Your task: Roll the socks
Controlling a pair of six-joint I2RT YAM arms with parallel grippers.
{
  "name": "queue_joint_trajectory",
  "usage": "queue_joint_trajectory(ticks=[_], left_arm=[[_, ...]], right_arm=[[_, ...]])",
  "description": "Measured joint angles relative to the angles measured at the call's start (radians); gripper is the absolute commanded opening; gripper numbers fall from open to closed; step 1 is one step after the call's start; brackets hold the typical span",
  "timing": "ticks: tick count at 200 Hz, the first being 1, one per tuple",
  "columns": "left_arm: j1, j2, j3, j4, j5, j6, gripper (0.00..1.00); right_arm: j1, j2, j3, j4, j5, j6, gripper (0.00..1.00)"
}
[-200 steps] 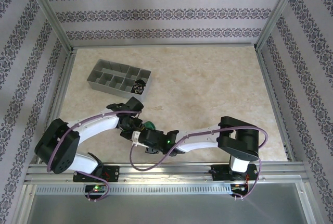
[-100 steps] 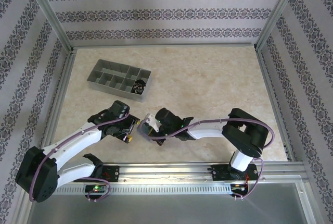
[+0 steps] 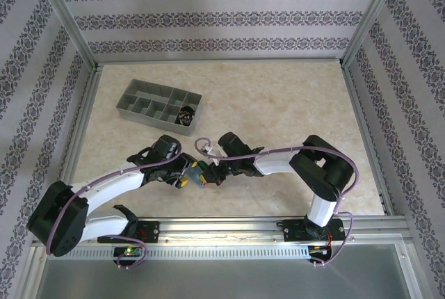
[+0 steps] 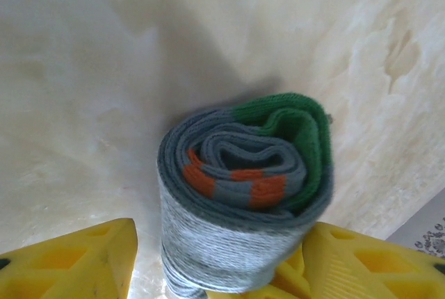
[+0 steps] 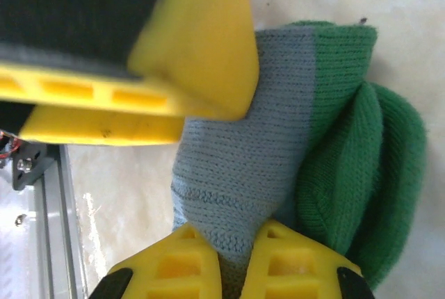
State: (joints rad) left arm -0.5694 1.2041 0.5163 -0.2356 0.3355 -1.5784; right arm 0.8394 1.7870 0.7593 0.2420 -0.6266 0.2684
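**Blue-grey sock (image 4: 243,188) rolled up between my grippers**

My right gripper (image 5: 233,247) pinches its fabric. My left gripper (image 4: 219,250) stands wide on either side of the roll, on the cream marbled counter (image 3: 292,104). Beyond both, a grey tray (image 3: 139,104) holds what looks like a black-and-white sock (image 3: 185,113). Patterned wallpaper (image 3: 222,17) lines the aluminium-framed enclosure.

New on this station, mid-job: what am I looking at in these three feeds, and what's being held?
A left arm and a right arm work on a table. The wide picture looks down from above; the other two come from cameras on each wrist. The left gripper straddles a rolled blue-grey sock, with a gap at one finger. The right gripper pinches that sock's fabric. A grey tray further back holds what looks like a black-and-white sock.
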Motion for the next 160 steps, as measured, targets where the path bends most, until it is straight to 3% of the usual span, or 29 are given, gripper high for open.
queue_joint_trajectory(ticks=[44, 67, 84, 94, 110, 129, 160], left_arm=[[-0.021, 0.098, 0.012, 0.085, 0.001, -0.004, 0.60], [-0.032, 0.181, 0.046, 0.087, 0.008, 0.000, 0.39], [-0.032, 0.204, 0.068, 0.064, 0.008, -0.003, 0.08], [-0.032, 0.206, 0.080, 0.053, 0.013, -0.003, 0.00], [-0.039, 0.206, 0.092, 0.031, 0.030, -0.008, 0.00], [-0.051, 0.187, 0.099, -0.044, 0.037, -0.026, 0.00], [-0.051, 0.141, 0.097, -0.178, 0.041, -0.064, 0.00]], right_arm=[[-0.053, 0.048, 0.017, 0.012, -0.116, 0.035, 0.00], [-0.077, 0.071, 0.038, -0.006, -0.167, 0.044, 0.00], [-0.085, 0.069, 0.049, -0.031, -0.187, 0.039, 0.00], [-0.086, 0.049, 0.047, -0.050, -0.169, 0.028, 0.11], [-0.057, -0.027, 0.018, -0.092, -0.068, -0.016, 0.32], [0.050, -0.196, -0.061, -0.142, 0.156, -0.112, 0.55], [0.284, -0.393, -0.134, -0.175, 0.484, -0.256, 0.61]])
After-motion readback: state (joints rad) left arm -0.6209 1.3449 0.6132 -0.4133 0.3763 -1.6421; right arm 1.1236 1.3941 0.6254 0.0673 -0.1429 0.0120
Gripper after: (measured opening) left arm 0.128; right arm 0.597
